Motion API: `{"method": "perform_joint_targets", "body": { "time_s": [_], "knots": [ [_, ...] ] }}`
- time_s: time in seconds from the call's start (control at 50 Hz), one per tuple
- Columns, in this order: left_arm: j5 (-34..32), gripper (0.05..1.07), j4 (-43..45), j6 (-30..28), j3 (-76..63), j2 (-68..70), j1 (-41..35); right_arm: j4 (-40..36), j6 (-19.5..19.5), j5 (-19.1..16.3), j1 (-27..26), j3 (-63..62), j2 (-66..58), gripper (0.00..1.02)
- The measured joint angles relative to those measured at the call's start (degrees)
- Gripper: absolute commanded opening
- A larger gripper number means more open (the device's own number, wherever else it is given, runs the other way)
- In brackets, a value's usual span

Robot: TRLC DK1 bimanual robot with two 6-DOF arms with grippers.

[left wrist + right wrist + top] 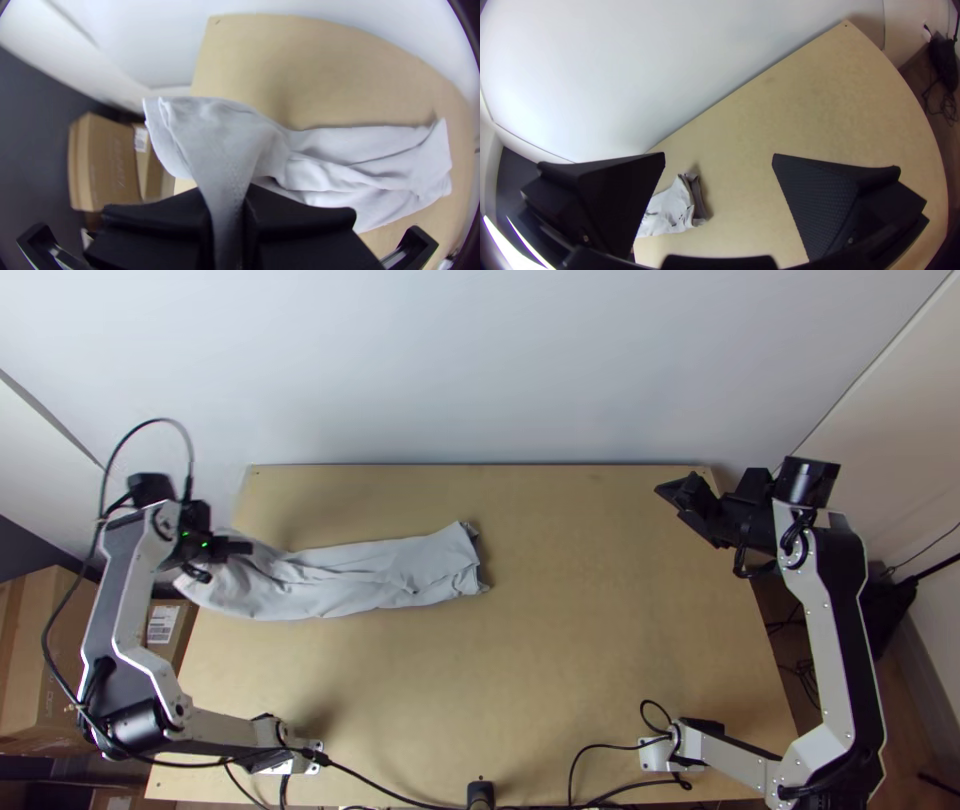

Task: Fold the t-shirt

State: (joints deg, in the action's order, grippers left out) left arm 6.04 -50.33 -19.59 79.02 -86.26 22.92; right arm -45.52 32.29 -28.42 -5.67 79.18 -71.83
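My left gripper (pixel 240 547) is over the table's left edge, at the left end of the light grey t-shirt (pixel 380 572). The shirt lies as a long, narrow, wrinkled strip running toward the table's middle, its right end rumpled. In the left wrist view my left gripper (pixel 227 200) is shut on the shirt (pixel 225 135), whose held part is raised and draped between the fingers. My right gripper (pixel 672 492) is above the table's far right corner, away from the cloth. In the right wrist view my right gripper (pixel 719 155) stands open with nothing between its fingers; the shirt's rumpled end (pixel 672 207) lies beyond.
The wooden table (pixel 600 620) carries black cables (pixel 400 790) along its near edge. Cardboard boxes (pixel 50 660) stand on the floor beyond its left side. A white wall (pixel 480 370) rises behind the far edge.
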Motion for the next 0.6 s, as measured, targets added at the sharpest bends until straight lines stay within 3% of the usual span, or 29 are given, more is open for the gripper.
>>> {"method": "perform_joint_targets", "body": {
  "time_s": [0.24, 0.6],
  "knots": [
    [16.35, 0.08, -5.2, 0.39, 4.59, 1.88, -23.39, 0.0, 0.0, 0.2, 0.04, -3.54, 2.99, 0.99],
    [21.73, 0.08, -16.31, 9.79, 19.61, -9.51, -41.66, 0.0, -1.57, 0.37, -1.57, -8.87, 8.61, 0.99]
  ]
}}
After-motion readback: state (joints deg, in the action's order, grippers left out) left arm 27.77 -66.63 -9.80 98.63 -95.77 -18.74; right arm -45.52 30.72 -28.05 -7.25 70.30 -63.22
